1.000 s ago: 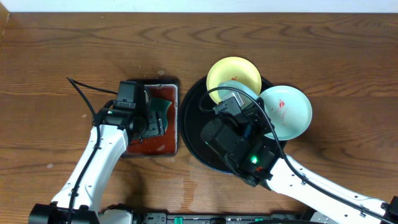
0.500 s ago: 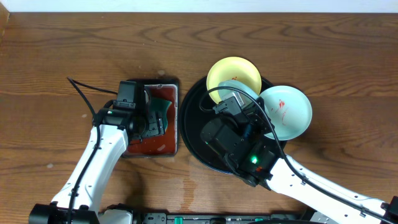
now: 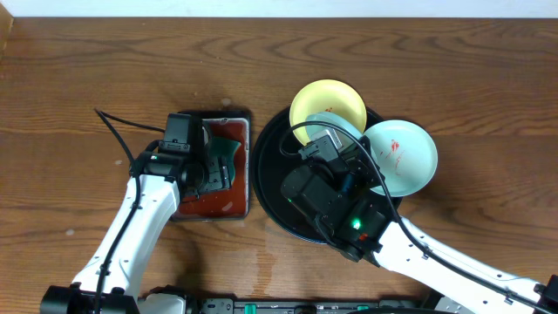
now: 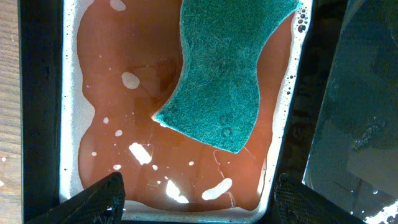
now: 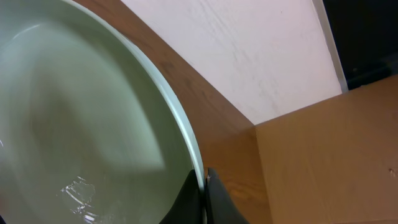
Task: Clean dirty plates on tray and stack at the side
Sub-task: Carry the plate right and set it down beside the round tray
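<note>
My right gripper (image 5: 204,186) is shut on the rim of a light mint plate (image 5: 74,124), which is tilted and fills the left half of the right wrist view. From overhead this plate (image 3: 342,127) shows only partly under the right arm, above the black tray (image 3: 270,187). A pale yellow plate (image 3: 327,100) sits at the tray's far edge. Another mint plate (image 3: 401,157) with a red smear overhangs the tray's right rim. My left gripper (image 4: 199,202) hangs open over a green sponge (image 4: 233,68) with nothing between its fingers.
The sponge lies in a small rectangular tray (image 3: 209,114) of reddish soapy liquid, just left of the black tray. Bare wooden table (image 3: 453,70) surrounds both. A wall and a wooden edge (image 5: 323,155) show past the held plate.
</note>
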`<state>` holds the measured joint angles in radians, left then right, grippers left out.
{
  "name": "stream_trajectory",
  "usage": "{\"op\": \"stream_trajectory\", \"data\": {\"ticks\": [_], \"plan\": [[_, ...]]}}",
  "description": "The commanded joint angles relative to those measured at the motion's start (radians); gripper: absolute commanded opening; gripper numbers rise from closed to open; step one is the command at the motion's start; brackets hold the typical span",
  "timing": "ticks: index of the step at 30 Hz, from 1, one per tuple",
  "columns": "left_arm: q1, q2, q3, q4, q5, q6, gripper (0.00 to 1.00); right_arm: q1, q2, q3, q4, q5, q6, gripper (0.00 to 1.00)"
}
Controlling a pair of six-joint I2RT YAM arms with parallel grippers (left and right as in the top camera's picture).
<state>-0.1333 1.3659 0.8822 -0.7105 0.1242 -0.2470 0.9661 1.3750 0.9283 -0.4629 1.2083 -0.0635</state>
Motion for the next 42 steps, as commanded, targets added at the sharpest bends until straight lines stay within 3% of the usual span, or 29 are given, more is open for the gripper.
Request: {"op": "stream_trajectory", "data": {"ticks": [1,32,37,42], "plan": [[0.004,0.006,0.005,-0.003,-0.009,-0.001,0.78,0.010,-0.014,0.022,0.004,0.040,0.007,0.01],[0.004,0.006,0.004,-0.003,-0.009,-0.002,0.78,0.010,-0.014,0.021,0.003,0.032,0.029,0.01],[0.004,0.006,0.004,-0.003,-0.009,-0.001,0.78,-0.013,-0.014,0.021,-0.002,0.000,0.148,0.01],[0.004,0.006,0.004,-0.003,-0.009,-0.002,0.78,-0.125,-0.014,0.021,-0.079,-0.233,0.473,0.01]]}}
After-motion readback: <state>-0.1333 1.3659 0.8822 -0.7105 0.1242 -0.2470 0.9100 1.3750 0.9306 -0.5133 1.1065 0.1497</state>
